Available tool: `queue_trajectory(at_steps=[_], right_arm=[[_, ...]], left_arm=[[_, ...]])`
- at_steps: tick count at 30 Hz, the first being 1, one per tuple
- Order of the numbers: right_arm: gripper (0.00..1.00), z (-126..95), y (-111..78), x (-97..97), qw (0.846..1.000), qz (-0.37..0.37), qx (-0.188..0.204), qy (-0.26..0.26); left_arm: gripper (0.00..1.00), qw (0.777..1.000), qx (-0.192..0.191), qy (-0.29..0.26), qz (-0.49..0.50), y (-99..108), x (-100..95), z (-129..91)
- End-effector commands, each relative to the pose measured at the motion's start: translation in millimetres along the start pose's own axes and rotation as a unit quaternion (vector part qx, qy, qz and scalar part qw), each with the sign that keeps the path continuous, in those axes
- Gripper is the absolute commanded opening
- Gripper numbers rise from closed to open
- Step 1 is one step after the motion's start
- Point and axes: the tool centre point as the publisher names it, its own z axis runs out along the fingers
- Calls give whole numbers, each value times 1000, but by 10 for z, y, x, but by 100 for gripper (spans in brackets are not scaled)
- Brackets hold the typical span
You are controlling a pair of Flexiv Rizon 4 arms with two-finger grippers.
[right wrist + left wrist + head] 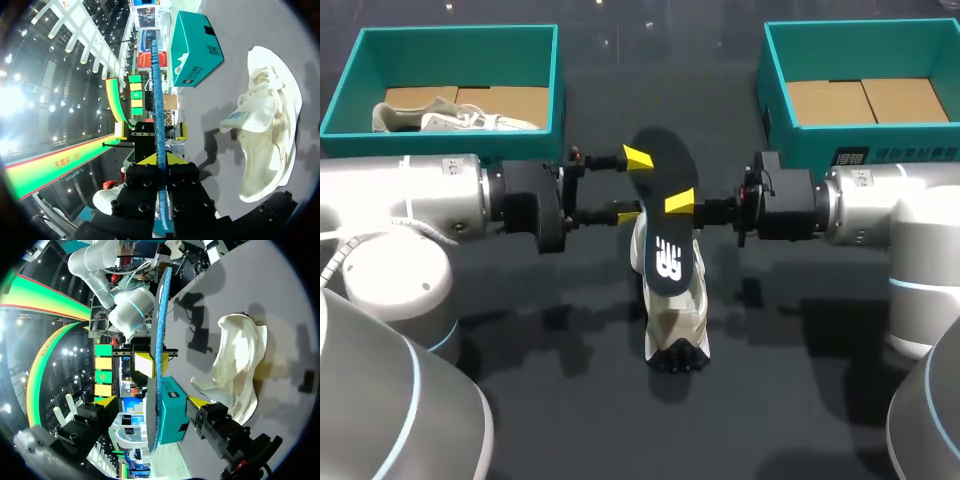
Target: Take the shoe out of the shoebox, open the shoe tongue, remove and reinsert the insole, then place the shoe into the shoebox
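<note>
Table (800, 380): dark surface, arm shadows cast across it. Left shoebox (340, 90), teal, set at far-left corner; second shoe (450, 118), pale, laid inside. Right shoebox (775, 90), teal, at far-right corner; only cardboard floor seen inside. Shoe (678, 320), white, laid on table at centre, outside both boxes. Insole (665, 260), black, held in air over shoe. Right gripper (680, 203) clamped on insole, both tips pressed to its faces. Left gripper (633, 186) spread wide, insole btwn fingers, untouched.
</note>
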Motion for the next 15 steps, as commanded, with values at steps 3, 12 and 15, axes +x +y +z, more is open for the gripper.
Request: queue_trajectory(at_steps=[3, 12, 15], right_arm=[[0, -3, 7, -11, 1000, 4, 6, -13], [0, -7, 47, -41, 1000, 0, 18, -8], [0, -10, 55, -47, 1000, 1, 20, -5]], left_arm=[[80, 1000, 9, 11, -3, 1, 0, 82], [48, 1000, 10, 7, 10, -46, -1, 169], [44, 1000, 10, 5, 10, -53, -1, 201]])
